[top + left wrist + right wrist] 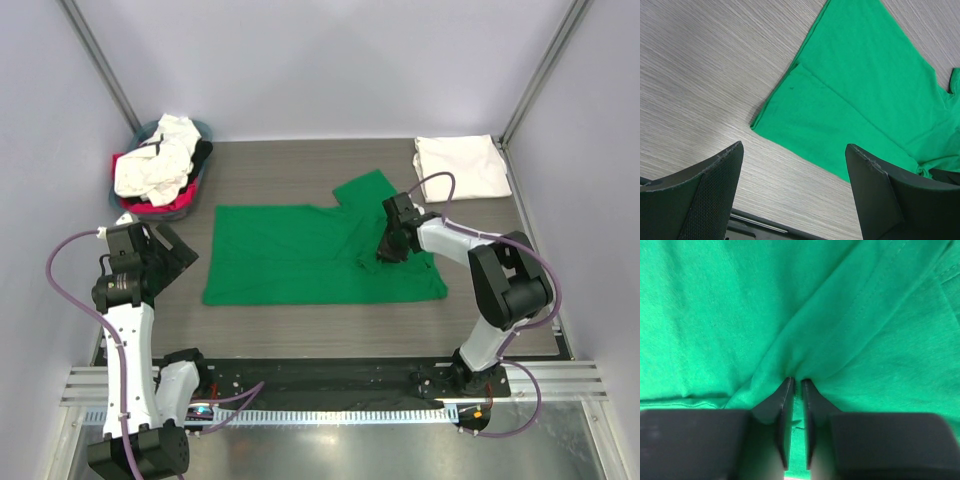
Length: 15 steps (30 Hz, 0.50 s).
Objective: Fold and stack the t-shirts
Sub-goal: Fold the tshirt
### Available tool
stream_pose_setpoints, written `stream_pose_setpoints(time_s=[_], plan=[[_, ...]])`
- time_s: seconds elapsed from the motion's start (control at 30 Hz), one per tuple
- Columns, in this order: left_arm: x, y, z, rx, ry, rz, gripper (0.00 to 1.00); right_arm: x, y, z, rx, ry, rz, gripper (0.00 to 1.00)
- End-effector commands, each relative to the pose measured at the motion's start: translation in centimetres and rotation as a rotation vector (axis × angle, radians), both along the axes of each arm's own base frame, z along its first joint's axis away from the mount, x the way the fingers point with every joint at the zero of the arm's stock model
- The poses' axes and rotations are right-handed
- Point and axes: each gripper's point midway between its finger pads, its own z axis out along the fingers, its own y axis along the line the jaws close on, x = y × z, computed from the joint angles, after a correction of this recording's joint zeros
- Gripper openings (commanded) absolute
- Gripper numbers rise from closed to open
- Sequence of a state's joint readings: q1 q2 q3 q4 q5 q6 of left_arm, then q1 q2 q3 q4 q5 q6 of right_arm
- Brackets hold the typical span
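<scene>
Green t-shirt (300, 255) lies flat at centre of table (280, 170), sleeve toward 1 o'clock. Folded white t-shirt (462, 167) sits at 2 o'clock. Right gripper (797, 382) pinches a green fold, visible only in its wrist view. Left gripper (794, 146), at 9 o'clock, stands open.

A round grey-blue basket (146, 127) sits at the far left corner of the grey wood-grain table (280, 170), close to a slanted aluminium post (100, 60). A second post (545, 65) rises at the far right corner. Plain pale walls (330, 60) enclose the table.
</scene>
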State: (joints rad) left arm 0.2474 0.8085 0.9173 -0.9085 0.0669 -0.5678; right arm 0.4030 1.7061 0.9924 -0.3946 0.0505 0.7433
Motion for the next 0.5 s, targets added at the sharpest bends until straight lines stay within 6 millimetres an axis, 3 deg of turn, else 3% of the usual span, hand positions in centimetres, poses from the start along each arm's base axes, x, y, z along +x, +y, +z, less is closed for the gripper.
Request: stream_pose_setpoints(time_s=[0.0,0.13,0.27,0.3,0.33,0.4,0.43,0.47], plan=[[0.3,0.3,0.6,0.017,-0.036,0.000,0.83,0.6,0.8,-0.2,0.012,-0.023,-0.003,0.17],[0.3,0.3,0.6,0.017,-0.035,0.000,0.83,1.6,1.4,1.3,0.033,-0.061,-0.003,0.08],[0.3,0.3,0.6,0.017,-0.036,0.000,0.84,3.6,2.3,3.2,0.042,-0.090,0.002,0.08],[0.2,0.2,0.5,0.016,-0.034,0.000,0.84,3.8,2.3,2.8,0.029,-0.072,0.002,0.08],[0.2,0.2,0.5,0.017,-0.035,0.000,0.83,5.0,3.0,4.0,0.038,-0.099,0.006,0.09],[0.3,0.2,0.5,0.014,-0.035,0.000,0.84,5.5,3.0,3.4,0.006,-0.057,0.006,0.17],[0.3,0.2,0.5,0.014,-0.034,0.000,0.84,7.0,3.6,4.7,0.008,-0.080,0.004,0.24],[0.3,0.2,0.5,0.015,-0.032,0.001,0.84,7.1,3.8,4.7,0.005,-0.059,0.012,0.28]])
